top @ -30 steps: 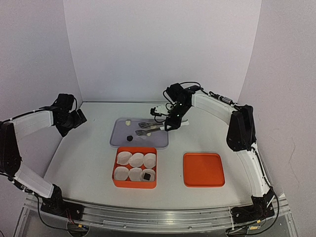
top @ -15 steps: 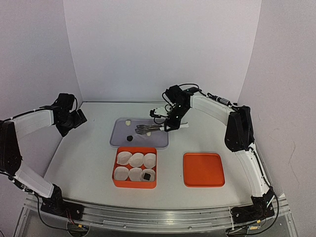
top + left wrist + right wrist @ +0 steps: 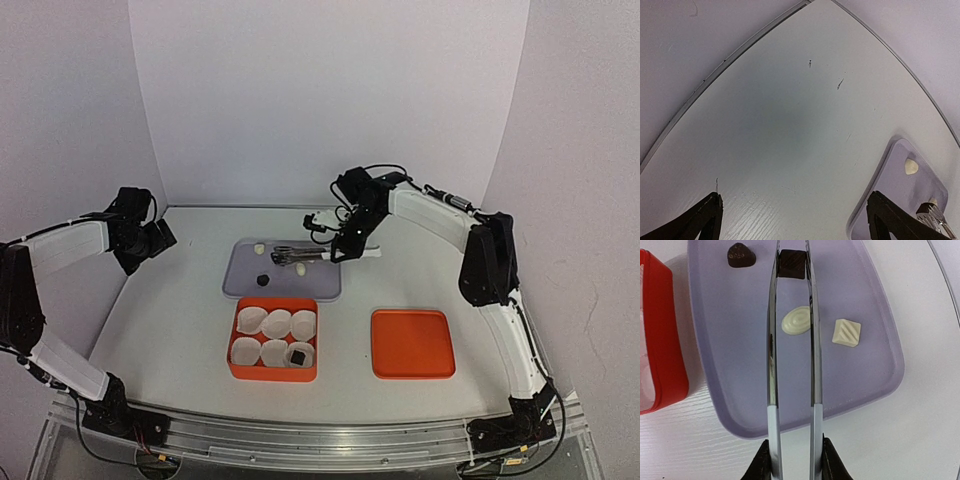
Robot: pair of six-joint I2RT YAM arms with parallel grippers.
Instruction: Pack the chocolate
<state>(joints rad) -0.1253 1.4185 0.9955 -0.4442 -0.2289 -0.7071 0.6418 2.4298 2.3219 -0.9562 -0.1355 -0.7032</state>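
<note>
Both jaws of the right gripper (image 3: 795,462) were clamped on thin steel tongs (image 3: 772,365), whose tips flanked a dark square chocolate (image 3: 791,264) on the lavender plastic tray (image 3: 730,390). A cream oval chocolate (image 3: 796,320) lay between the tong arms, a cream square chocolate (image 3: 846,332) on their far side, a dark rounded chocolate (image 3: 741,254) on the near side. At the left, the left gripper (image 3: 792,222) held its jaws wide apart above the white tabletop (image 3: 780,125).

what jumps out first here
The right gripper holds metal tongs whose tips bracket a dark square chocolate on the purple tray. Just in front of the tray, an orange box holds six white paper cups, one with a dark piece inside.
</note>
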